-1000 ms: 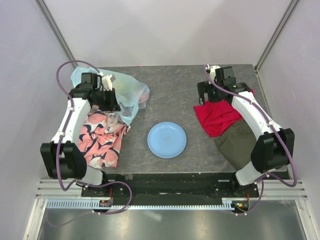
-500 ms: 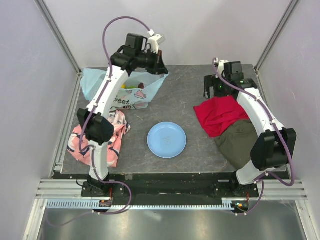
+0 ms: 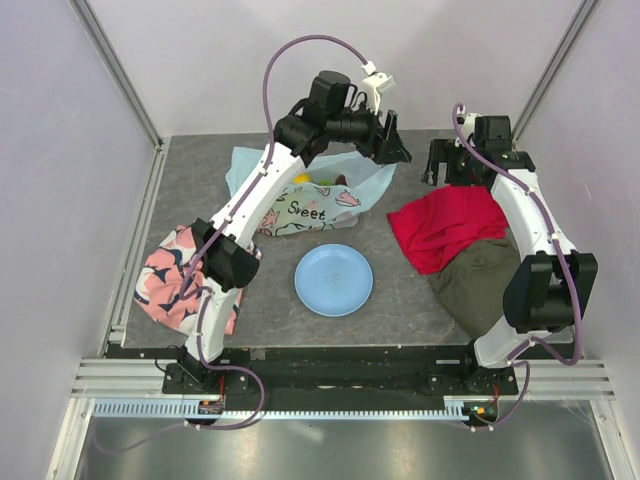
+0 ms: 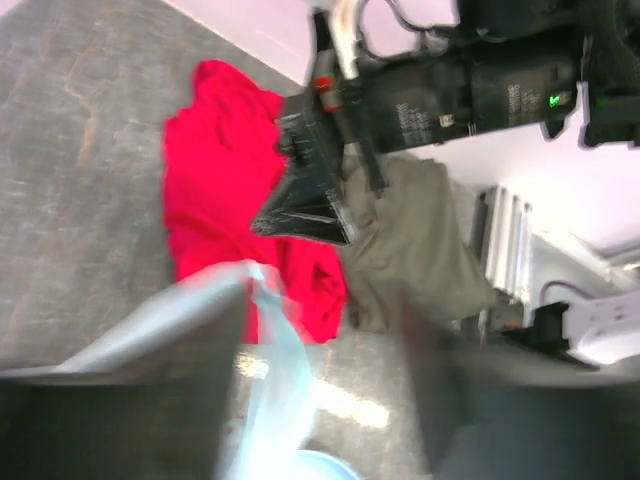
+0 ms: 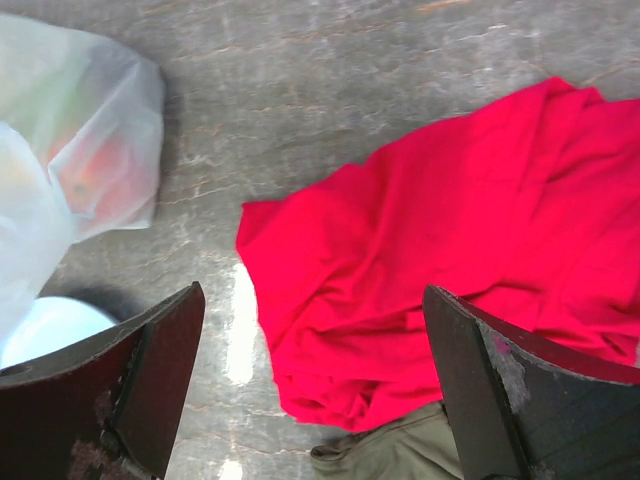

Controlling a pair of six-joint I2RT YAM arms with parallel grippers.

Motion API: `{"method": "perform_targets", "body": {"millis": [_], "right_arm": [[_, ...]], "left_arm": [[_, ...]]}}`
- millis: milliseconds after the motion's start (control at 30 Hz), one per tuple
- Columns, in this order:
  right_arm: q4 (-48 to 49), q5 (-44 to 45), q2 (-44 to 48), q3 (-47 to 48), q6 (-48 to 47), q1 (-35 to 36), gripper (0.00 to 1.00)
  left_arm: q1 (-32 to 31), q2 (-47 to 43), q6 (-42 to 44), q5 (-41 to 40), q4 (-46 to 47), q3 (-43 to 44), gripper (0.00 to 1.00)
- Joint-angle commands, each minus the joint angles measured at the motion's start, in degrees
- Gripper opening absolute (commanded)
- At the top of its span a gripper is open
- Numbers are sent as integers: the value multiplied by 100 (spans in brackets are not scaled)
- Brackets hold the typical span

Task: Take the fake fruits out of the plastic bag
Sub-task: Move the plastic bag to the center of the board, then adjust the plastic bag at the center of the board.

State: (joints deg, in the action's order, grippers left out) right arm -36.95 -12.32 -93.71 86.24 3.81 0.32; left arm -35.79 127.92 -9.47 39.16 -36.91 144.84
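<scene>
Plastic bag (image 3: 290,210): slumped at back centre of table (image 3: 200,170), fake fruits (image 3: 300,180) inside, none out.
Left gripper (image 3: 393,148): raised beside bag's far corner, jaws apart, gripping nothing; seemingly poised to pinch and upend.
Right gripper (image 5: 312,295): spread wide, empty, parked over red cloth (image 5: 450,230).

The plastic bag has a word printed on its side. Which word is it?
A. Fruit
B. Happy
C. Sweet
C: in the top view, the plastic bag shows the word Sweet in dark letters on the side facing the camera.
</scene>
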Motion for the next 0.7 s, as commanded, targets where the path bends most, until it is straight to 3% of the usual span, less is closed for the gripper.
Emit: {"method": "perform_targets", "body": {"millis": [0, 33, 167, 300, 367, 500, 667], "right_arm": [[56, -333, -24, 60, 111, 21, 98], [48, -359, -24, 95, 93, 12, 98], [-49, -596, 125, 148, -117, 30, 98], [-434, -1105, 502, 157, -723, 144, 98], [-611, -1185, 792, 174, -1188, 362, 98], [-945, -1177, 1267, 201, -1770, 995, 98], [-726, -878, 1321, 428, -1324, 1401, 98]], "left_arm": [[28, -600, 339, -581, -236, 54, 90], [37, -741, 498, -750, -351, -16, 95], [309, -1856, 1104, -1392, -756, -1146, 96], [1334, -3260, 1220, -1875, -1002, -2238, 96], [1749, -3579, 1351, -2034, -1073, -2747, 96], [2488, -3722, 1606, -2271, -1547, -2908, 95], [2516, -3914, 1677, -2587, -1925, -3336, 94]]}}
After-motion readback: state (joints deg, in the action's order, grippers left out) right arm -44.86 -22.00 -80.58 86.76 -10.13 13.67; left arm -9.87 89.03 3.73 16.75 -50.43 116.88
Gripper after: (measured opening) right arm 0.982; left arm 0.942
